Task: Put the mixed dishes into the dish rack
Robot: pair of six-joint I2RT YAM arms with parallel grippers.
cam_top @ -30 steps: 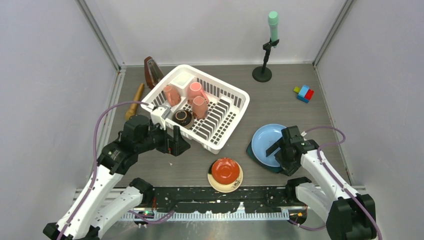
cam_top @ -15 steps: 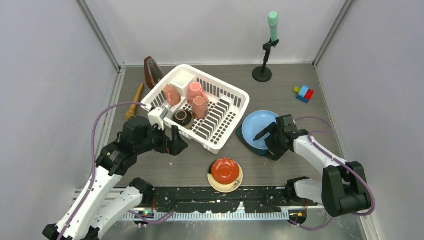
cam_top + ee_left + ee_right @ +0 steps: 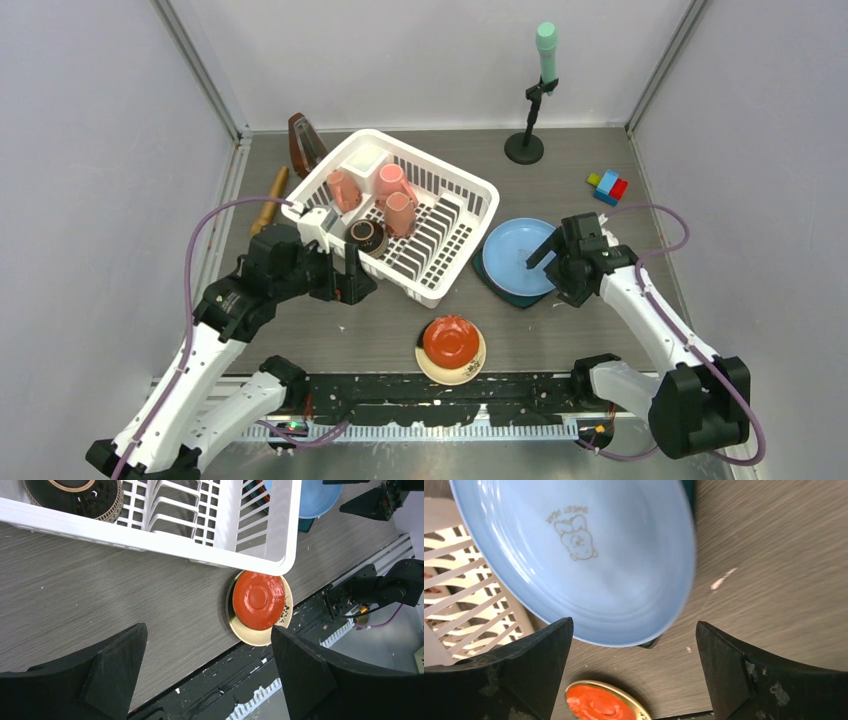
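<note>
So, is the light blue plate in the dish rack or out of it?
Out. The light blue plate rests on the dark teal plate beside the dish rack.

The dish rack (image 3: 150, 541) is seen to be moulded of white plastic, smooth and faintly shiny. The light blue plate (image 3: 589, 570) is covered with a smooth, glossy glaze, and a small figure is printed on it. A glossy glaze is also seen on the red saucer (image 3: 258, 600); the cream saucer (image 3: 247, 635) beneath it is marked with dark specks at its rim. The brown bowl (image 3: 95, 502) is finished dark and shiny, with a fine pattern. The table (image 3: 100, 590) is surfaced in matt grey wood grain. The fingers (image 3: 734, 680) of the right gripper (image 3: 634, 625) are made of matt black plastic, scuffed in places.
</note>
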